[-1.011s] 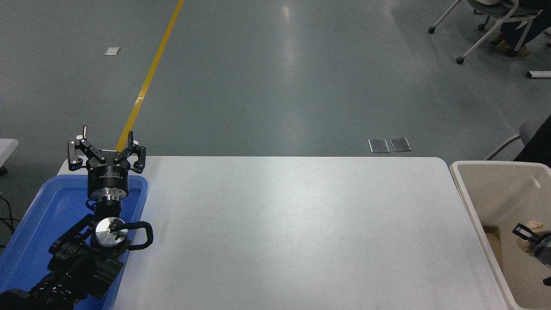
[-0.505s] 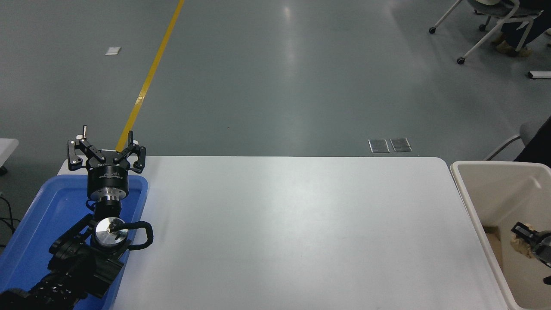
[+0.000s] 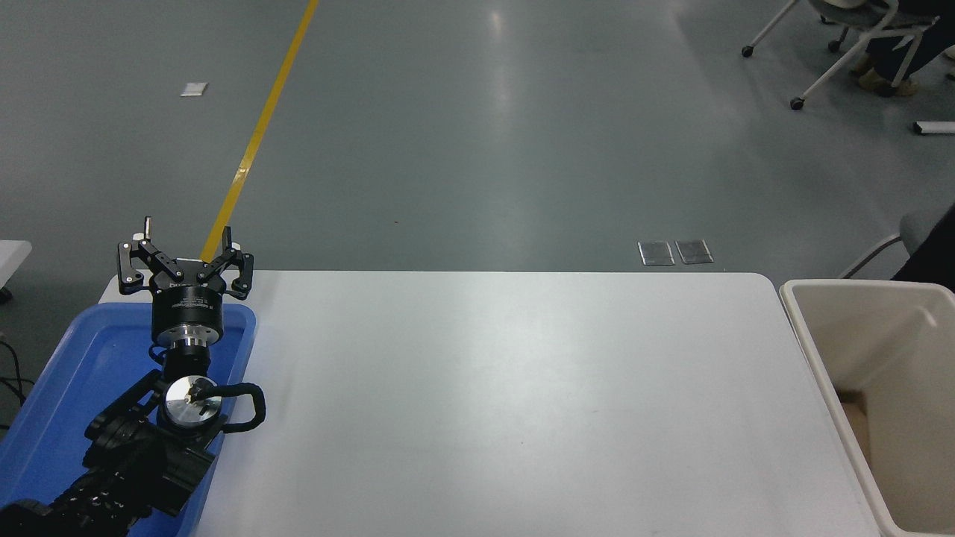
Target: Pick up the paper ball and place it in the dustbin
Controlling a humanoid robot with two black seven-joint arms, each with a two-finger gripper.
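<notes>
The dustbin is a cream-white rectangular bin standing at the table's right end, its deep inside showing smooth walls and a brown patch near the left wall. The paper ball is out of view. My right gripper is out of view too. My left gripper is parked at the lower left over a blue tray, fingers spread open and holding nothing.
A shallow blue tray lies at the table's left end under the left arm. The white table spans the middle. Wheeled chairs stand on the grey floor at the far right, and a yellow floor line runs away at the left.
The right gripper, which was inside the dustbin shut on the paper ball, has withdrawn past the right edge. The ball no longer shows. The left arm stayed still.
</notes>
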